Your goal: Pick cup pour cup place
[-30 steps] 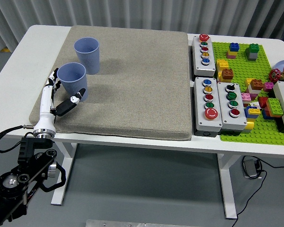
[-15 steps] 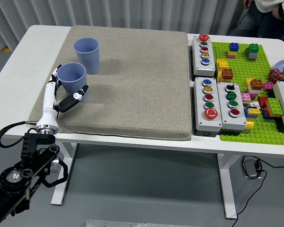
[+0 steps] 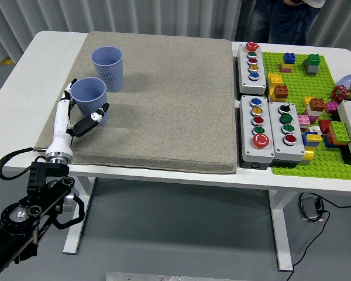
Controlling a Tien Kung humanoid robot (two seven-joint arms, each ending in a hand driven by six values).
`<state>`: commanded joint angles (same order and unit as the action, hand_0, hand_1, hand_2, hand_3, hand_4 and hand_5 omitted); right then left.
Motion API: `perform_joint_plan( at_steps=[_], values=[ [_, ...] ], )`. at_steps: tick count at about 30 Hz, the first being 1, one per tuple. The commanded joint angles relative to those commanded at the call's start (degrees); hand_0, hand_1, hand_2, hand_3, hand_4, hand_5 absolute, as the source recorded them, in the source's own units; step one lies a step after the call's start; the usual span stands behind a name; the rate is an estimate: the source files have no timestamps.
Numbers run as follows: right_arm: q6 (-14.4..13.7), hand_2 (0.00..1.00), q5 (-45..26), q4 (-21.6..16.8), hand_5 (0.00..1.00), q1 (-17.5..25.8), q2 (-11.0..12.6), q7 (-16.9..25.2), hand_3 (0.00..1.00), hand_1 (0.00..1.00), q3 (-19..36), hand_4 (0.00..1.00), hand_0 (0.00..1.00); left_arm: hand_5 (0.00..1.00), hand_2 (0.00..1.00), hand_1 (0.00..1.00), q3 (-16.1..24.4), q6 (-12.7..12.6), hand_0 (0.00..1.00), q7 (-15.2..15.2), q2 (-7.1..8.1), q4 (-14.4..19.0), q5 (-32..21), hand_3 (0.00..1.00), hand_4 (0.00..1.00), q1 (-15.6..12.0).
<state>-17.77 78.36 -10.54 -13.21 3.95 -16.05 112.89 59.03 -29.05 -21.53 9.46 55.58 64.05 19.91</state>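
Since the earlier frame, the left arm has been drawn slightly toward the table, and a person (image 3: 284,14) has come to stand at the far side. The left hand (image 3: 76,114) is open around the near blue cup (image 3: 89,97), thumb against its right side and fingers behind its left. It stands upright at the left part of the grey mat (image 3: 164,93). A second blue cup (image 3: 107,68) is seen just behind it, upright on the mat.
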Motion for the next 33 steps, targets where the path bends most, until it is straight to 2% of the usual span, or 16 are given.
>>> perform_joint_plan(
  at_steps=[10,23,33],
  values=[
    [0.0,0.554,0.2,0.0,0.066,0.2,0.0,0.0,0.57,0.594,0.1,0.002,0.672,0.37,0.998,0.911,-0.7,0.2,0.89,0.2,-0.31,-1.1,-0.4,0.998,0.905,0.5],
    [0.2,0.554,-0.3,0.2,0.068,-0.5,0.1,0.6,0.571,0.594,0.0,0.002,0.672,0.37,0.998,0.911,-1.2,0.3,0.893,0.5,-0.7,-3.0,-0.3,0.998,0.9,3.1],
    [0.1,0.554,-0.3,0.2,0.069,-0.6,0.1,0.5,0.571,0.594,-0.2,0.002,0.672,0.379,0.998,0.911,-1.4,0.3,0.891,0.6,-0.96,-3.6,-0.2,0.998,0.895,3.4]
  ],
)
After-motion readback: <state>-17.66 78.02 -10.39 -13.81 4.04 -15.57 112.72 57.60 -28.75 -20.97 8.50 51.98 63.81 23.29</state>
